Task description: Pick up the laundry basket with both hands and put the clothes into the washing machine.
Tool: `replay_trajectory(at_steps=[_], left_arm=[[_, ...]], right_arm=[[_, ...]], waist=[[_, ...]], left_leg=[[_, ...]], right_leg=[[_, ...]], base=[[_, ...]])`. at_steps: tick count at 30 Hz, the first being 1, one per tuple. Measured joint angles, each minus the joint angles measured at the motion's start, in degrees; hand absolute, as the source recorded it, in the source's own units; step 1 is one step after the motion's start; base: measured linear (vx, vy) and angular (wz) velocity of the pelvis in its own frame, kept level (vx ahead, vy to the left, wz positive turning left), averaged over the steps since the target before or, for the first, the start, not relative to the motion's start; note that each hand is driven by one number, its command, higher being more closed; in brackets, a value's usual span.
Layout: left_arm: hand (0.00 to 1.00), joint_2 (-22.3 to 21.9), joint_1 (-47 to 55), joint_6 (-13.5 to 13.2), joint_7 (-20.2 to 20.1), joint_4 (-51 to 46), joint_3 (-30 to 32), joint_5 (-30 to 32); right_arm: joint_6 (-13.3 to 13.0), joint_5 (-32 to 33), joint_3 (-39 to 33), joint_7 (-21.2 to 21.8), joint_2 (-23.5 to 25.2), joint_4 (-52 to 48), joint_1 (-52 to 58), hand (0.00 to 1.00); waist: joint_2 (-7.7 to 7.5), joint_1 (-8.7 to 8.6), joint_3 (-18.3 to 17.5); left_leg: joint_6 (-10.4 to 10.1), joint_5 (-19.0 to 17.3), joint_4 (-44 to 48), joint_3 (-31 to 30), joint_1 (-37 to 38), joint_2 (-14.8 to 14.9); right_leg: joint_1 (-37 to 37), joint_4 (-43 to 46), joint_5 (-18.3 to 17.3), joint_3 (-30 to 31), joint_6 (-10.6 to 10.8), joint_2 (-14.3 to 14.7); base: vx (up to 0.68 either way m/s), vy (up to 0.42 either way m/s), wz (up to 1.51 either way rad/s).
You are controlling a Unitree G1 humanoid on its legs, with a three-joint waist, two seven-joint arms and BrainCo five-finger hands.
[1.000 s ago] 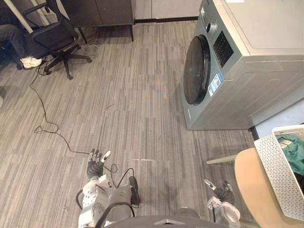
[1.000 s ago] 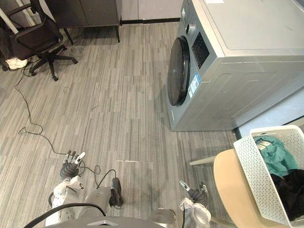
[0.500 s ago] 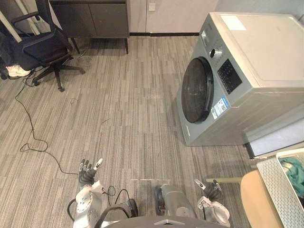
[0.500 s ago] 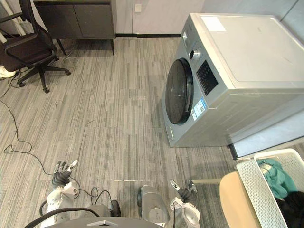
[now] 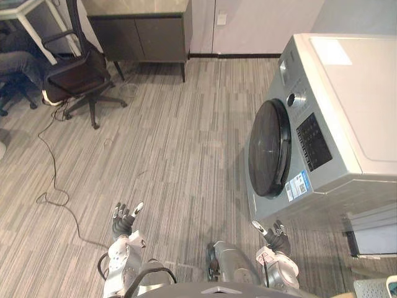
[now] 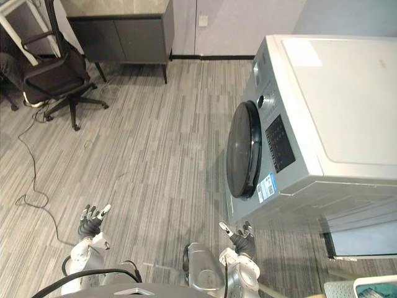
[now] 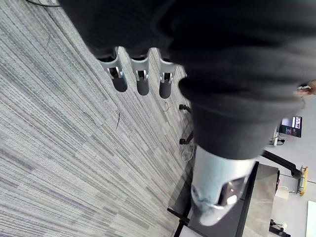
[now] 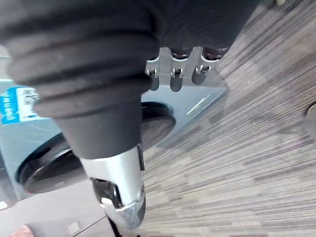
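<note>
The grey washing machine [image 5: 335, 124] stands on my right, its dark round door [image 5: 270, 155] closed. A corner of the white perforated laundry basket [image 6: 372, 284], with teal cloth [image 6: 379, 293] in it, sits at the lower right edge. My left hand [image 5: 124, 220] hangs low over the floor at the lower left, fingers straight and holding nothing. My right hand [image 5: 273, 234] hangs just in front of the machine's lower front, also open and holding nothing. The right wrist view looks past the straight fingers [image 8: 175, 74] at the machine's door [image 8: 74, 163].
A black office chair [image 5: 77, 71] stands at the upper left with a person's leg and shoe [image 5: 25, 62] beside it. A dark cabinet [image 5: 139, 31] lines the back wall. Grey striped floor [image 5: 180, 143] lies between chair and machine.
The camera has swung left and nearer the washing machine, so the basket and the tan seat under it have slid to the lower right corner. Both hands stay low and open.
</note>
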Motion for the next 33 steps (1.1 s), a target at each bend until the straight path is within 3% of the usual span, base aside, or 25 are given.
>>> replay_trajectory(at_steps=[3, 6, 9, 11, 12, 13, 14, 17, 19, 23, 25, 28, 31, 33], left_arm=[[0.0, -0.01, 0.97, 0.03, -0.03, 0.6, 0.01, -0.56], [0.0, -0.01, 0.97, 0.09, -0.45, 1.72, -0.62, -0.54], [0.0, 0.0, 0.87, 0.16, -0.53, 2.77, -0.79, -0.5], [0.0, -0.01, 1.46, 0.19, -0.51, 3.46, -0.78, -0.5], [0.0, -0.04, 1.88, 0.19, -0.51, 3.46, -0.78, -0.5], [0.0, -0.13, 2.95, 0.2, -0.51, 3.57, -0.79, -0.5], [0.0, -0.07, 3.07, 0.2, -0.33, 4.36, 0.37, -0.51], [0.0, -0.1, 2.92, 0.14, -0.35, 4.54, 0.09, -0.53], [0.0, -0.07, 2.75, 0.13, -0.47, 4.52, -0.06, -0.53], [0.0, 0.01, 2.96, 0.24, -0.88, 6.37, -0.03, -0.46], [0.0, -0.08, 3.36, 0.3, -0.88, 7.31, 0.45, -0.42], [0.0, 0.34, 3.1, 0.41, -0.16, 7.96, 2.22, -0.42], [0.0, 0.25, 3.13, 0.42, 0.3, 7.93, 3.96, -0.4], [0.0, 0.35, 2.9, 0.4, 1.13, 7.93, 4.92, -0.39]], right_arm=[[-0.22, -0.43, -0.07, -0.3, -0.59, -0.72, 1.01, 0.0], [-0.28, -0.87, -0.43, -0.41, -0.71, -1.67, 1.19, 0.0], [-0.99, -0.96, -1.09, -0.58, -0.74, -3.09, 1.26, 0.0], [-1.1, -1.09, -1.65, -1.55, -0.81, -3.08, 0.87, 0.0], [-1.11, -1.11, -1.73, -1.61, -0.97, -3.08, 0.92, 0.0], [-1.05, -1.56, -2.13, -1.82, -1.48, -2.84, 0.98, 0.0], [-0.67, -2.11, -2.11, -2.46, -0.71, -1.9, 0.6, 0.0], [-0.76, -2.89, -2.02, -2.57, 0.53, -2.55, 1.1, 0.0], [-0.91, -3.2, -2.75, -2.58, 0.56, -2.43, 0.56, 0.0], [-0.95, -3.34, -5.46, -2.59, 0.75, 1.56, -0.44, 0.0], [-0.67, -3.34, -5.71, -2.62, 0.69, 3.07, -0.43, 0.0], [0.21, -5.62, -5.48, -2.58, 0.73, 3.11, 0.19, 0.0], [0.29, -7.07, -4.94, -2.62, 0.66, 3.16, -0.28, 0.0], [0.3, -7.83, -4.28, -2.66, 0.49, 3.23, -0.43, 0.0]], waist=[[-0.7, 0.13, -1.22], [-1.16, 0.25, -1.74], [-1.88, 0.6, -2.13], [-2.0, 1.48, -2.45], [-1.68, 1.59, -2.75], [-0.35, 1.75, -3.88], [-2.52, 1.87, -4.45], [-5.04, 1.5, -5.74], [-4.95, 1.58, -5.7], [-4.66, 1.14, -6.26], [-4.1, 1.23, -6.31], [-3.17, 0.6, -5.23], [-2.2, 0.07, -4.76], [-1.96, -0.65, -4.32]], left_leg=[[0.13, -1.38, -2.62, 5.85, -1.08, 2.14], [-1.59, -2.77, -14.25, 7.91, -1.87, 1.68], [-2.53, -2.62, -25.76, 5.66, -3.72, -2.23], [-4.38, -0.42, -34.77, 1.93, -4.22, -5.81], [-4.29, 0.81, -37.38, 0.85, -4.25, -6.25], [-7.01, 7.94, -40.07, -0.83, -3.71, -6.39], [-6.86, 6.16, -37.86, 0.84, -3.73, -7.9], [-4.64, 1.02, -31.01, 1.62, -6.05, -8.78], [-4.17, -0.94, -28.69, 0.96, -6.55, -8.98], [-5.78, -7.27, -25.76, 1.11, -7.32, -10.21], [-5.38, -8.01, -26.73, 1.46, -6.15, -11.61], [-4.28, -8.67, -28.0, 4.6, -2.97, -11.81], [-4.32, -7.61, -32.03, 7.48, 0.96, -11.62], [-3.69, -6.55, -33.6, 7.75, 1.35, -11.21]], right_leg=[[4.18, -3.55, 0.28, 0.67, -0.69, -2.12], [7.2, -6.38, 0.53, 0.93, 0.46, -4.52], [9.18, -6.47, -1.36, 1.64, 3.19, -7.88], [10.92, -5.99, -3.3, 3.31, 6.41, -10.33], [11.01, -5.53, -3.98, 3.84, 7.52, -10.53], [10.64, -4.21, -5.68, 5.3, 10.31, -10.54], [10.77, -3.79, -6.38, 6.94, 10.98, -12.14], [12.56, -8.33, -3.76, 8.85, 11.25, -14.14], [13.03, -10.51, -1.99, 10.93, 11.85, -14.17], [11.19, -9.77, -1.0, 15.27, 12.39, -15.01], [7.39, -3.52, 0.68, 18.69, 12.32, -14.78], [-0.19, 9.33, 6.49, 18.91, 10.62, -13.88], [-1.36, 9.42, 11.67, 15.18, 10.07, -14.27], [-1.32, 7.41, 11.55, 11.27, 10.17, -15.02]], base=[[0.25, 0.047, -0.03], [0.22, 0.144, 0.09], [0.22, 0.296, 0.01], [0.25, 0.391, -0.24], [0.25, 0.427, -0.45], [0.26, 0.425, -0.44], [0.3, 0.457, -0.38], [0.19, 0.301, -0.15], [0.11, 0.229, -0.27], [0.01, 0.188, -0.39], [0.0, 0.181, -0.62], [0.02, 0.139, -0.49], [0.03, 0.101, -0.54], [0.04, 0.016, -0.23]])
